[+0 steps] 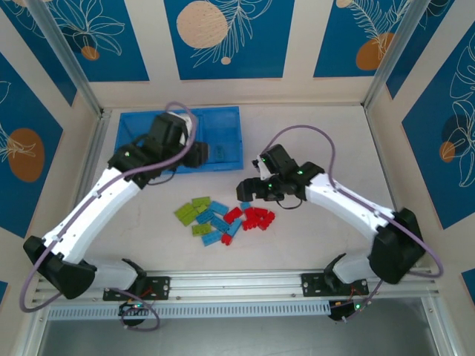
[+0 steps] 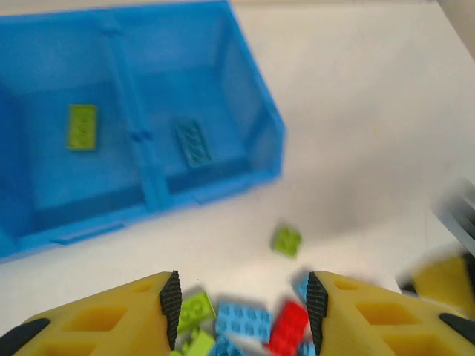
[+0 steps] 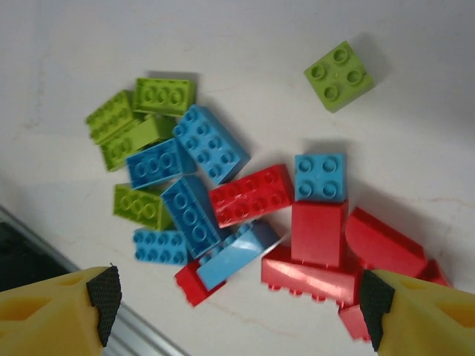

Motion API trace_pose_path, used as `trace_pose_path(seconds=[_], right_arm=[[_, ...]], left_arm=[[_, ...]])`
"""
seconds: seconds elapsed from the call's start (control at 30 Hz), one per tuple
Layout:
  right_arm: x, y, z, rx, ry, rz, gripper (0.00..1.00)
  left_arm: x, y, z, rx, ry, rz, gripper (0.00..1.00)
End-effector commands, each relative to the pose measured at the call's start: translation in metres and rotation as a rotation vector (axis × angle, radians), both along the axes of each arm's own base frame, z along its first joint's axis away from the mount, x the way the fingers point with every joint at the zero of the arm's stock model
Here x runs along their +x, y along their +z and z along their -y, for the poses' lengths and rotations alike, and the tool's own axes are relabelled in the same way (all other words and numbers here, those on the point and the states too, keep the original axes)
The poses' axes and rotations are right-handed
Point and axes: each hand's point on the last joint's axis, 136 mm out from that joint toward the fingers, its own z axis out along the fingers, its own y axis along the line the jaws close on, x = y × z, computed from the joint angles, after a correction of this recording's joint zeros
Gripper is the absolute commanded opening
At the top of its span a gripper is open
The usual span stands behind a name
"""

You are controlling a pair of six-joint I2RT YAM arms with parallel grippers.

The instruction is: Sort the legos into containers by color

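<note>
1. The tray (image 1: 223,119) lies at the far left. One compartment holds one lime brick (image 2: 82,126), and the next to its right holds one blue brick (image 2: 193,141).
2. The left gripper (image 2: 243,311) is half open and empty, near the tray's right corner.
3. The loose legos (image 1: 223,215) lie mid-table: five lime, six blue, at least six red. One lime square brick (image 3: 339,76) lies apart.
4. The right gripper (image 3: 239,297) is released and empty above the pile.

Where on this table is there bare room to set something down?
The white tabletop is bare right of the bright blue plastic tray. Crowded: the heap of small red, lime and light blue plastic bricks by the right pincer.
</note>
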Motion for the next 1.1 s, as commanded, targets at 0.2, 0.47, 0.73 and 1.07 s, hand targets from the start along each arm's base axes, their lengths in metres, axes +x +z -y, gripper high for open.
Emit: trace_pose_path(seconds=[0.2,0.47,0.73,1.07], right_arm=[[0.065,-0.054,-0.029,-0.128,-0.006,0.019,0.86],[0.088,-0.101,-0.031,-0.234,0.004,0.010,0.72],[0.078,-0.118,-0.028,-0.287,0.025,-0.008,0.51],[0.074,-0.054,-0.045,-0.227,0.075,0.174,0.39]], left_arm=[[-0.078,-0.062,0.000,0.255,-0.478,-0.025,0.63],[-0.084,-0.062,-0.008,0.268,-0.494,0.047,0.86],[-0.077,-0.058,-0.024,0.304,-0.420,0.099,1.00],[-0.073,-0.054,-0.035,0.327,-0.357,0.133,1.00]])
